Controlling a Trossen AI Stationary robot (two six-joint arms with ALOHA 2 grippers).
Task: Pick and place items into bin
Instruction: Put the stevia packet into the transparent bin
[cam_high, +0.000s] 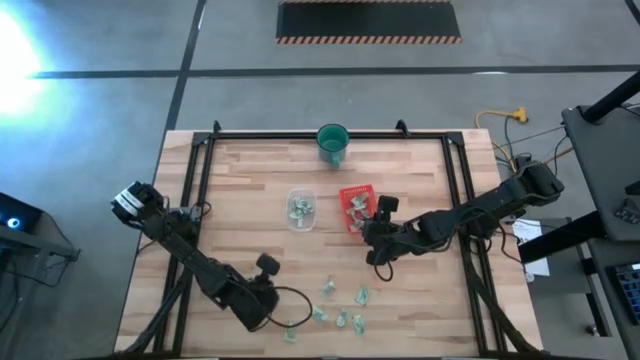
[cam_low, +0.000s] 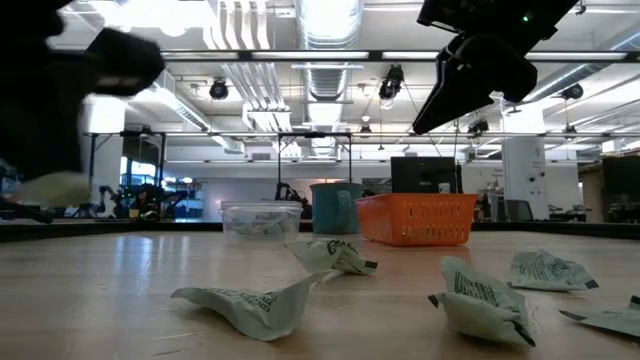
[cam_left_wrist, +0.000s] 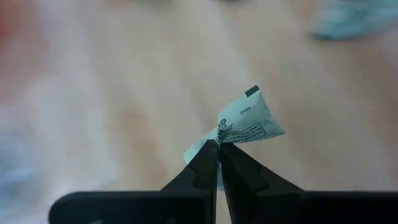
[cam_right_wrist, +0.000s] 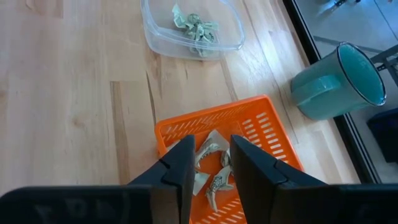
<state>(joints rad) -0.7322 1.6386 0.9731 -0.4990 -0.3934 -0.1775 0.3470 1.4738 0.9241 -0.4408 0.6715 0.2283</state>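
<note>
The items are small pale green-and-white packets. Several lie loose near the table's near edge (cam_high: 345, 308) and close up in the low view (cam_low: 480, 295). More sit in the orange tray (cam_high: 347, 195) and in a clear tub (cam_high: 300, 211). My left gripper (cam_high: 270, 290) is at the near edge, shut on one packet (cam_left_wrist: 249, 118). My right gripper (cam_high: 369, 223) hovers open above the tray (cam_right_wrist: 273, 134), and packets in the tray show between its fingers (cam_right_wrist: 211, 163). In the low view it hangs high over the tray (cam_low: 415, 218). My left gripper pinches one packet between its two fingertips by a crumpled corner (cam_left_wrist: 221, 135). The rest of the packet sticks out past the fingertips, and the blurred table far behind suggests it is lifted clear.
A teal cup (cam_high: 332, 143) stands at the far edge behind the tray and tub. A black frame runs along the table's far, left and right sides (cam_high: 330, 136). Bare wood lies between the tub and the loose packets (cam_high: 300, 265).
</note>
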